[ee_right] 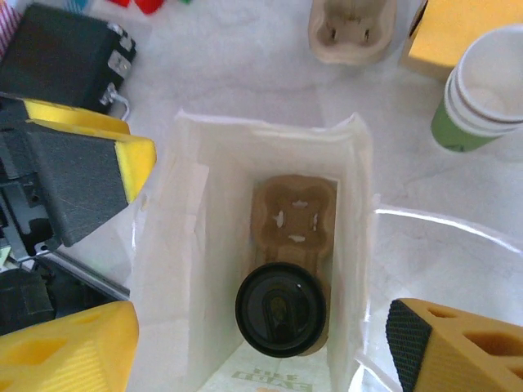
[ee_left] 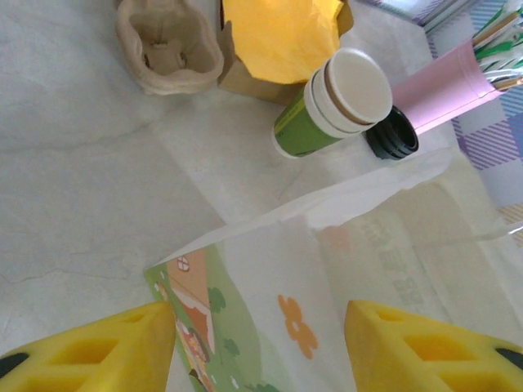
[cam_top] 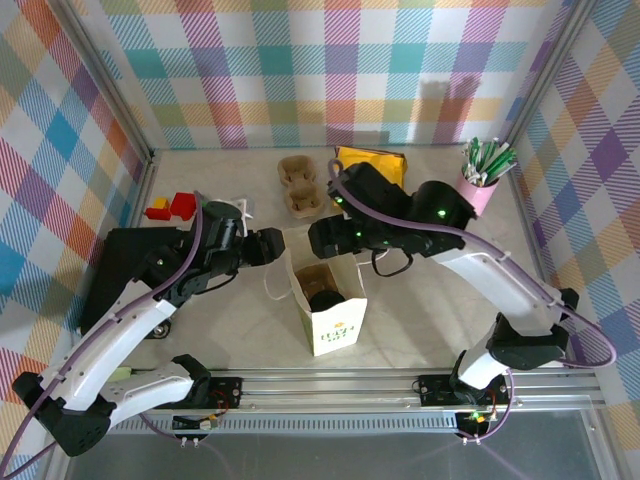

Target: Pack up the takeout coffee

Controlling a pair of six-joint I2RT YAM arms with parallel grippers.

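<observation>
Listing outward from your side: what comes first?
— One paper bag [cam_top: 338, 322], standing open. One takeout coffee [ee_right: 280, 308] inside it, near end, over a cardboard carrier [ee_right: 294, 214].
— And the grippers?
— Your right gripper [ee_right: 263, 320] above the bag: fingers wide, empty. Your left gripper [ee_left: 257, 327] at the bag's left wall: fingers apart.
— Beyond the bag?
— Some stacked cups [ee_left: 335, 102], one pink cup [ee_left: 445, 86] of sticks.

You have a cardboard cup tray [cam_top: 298, 185] and a yellow packet [cam_top: 372, 160] along the table's [cam_top: 240, 330] far edge; a pink cup of sticks [cam_top: 478, 190] toward its far right corner; red and yellow blocks [cam_top: 172, 207] near the left edge; a stack of lidless cups [ee_left: 335, 102] just beside some stacked black lids [ee_left: 392, 135]; a white paper bag [cam_top: 335, 325] open mid-table.
</observation>
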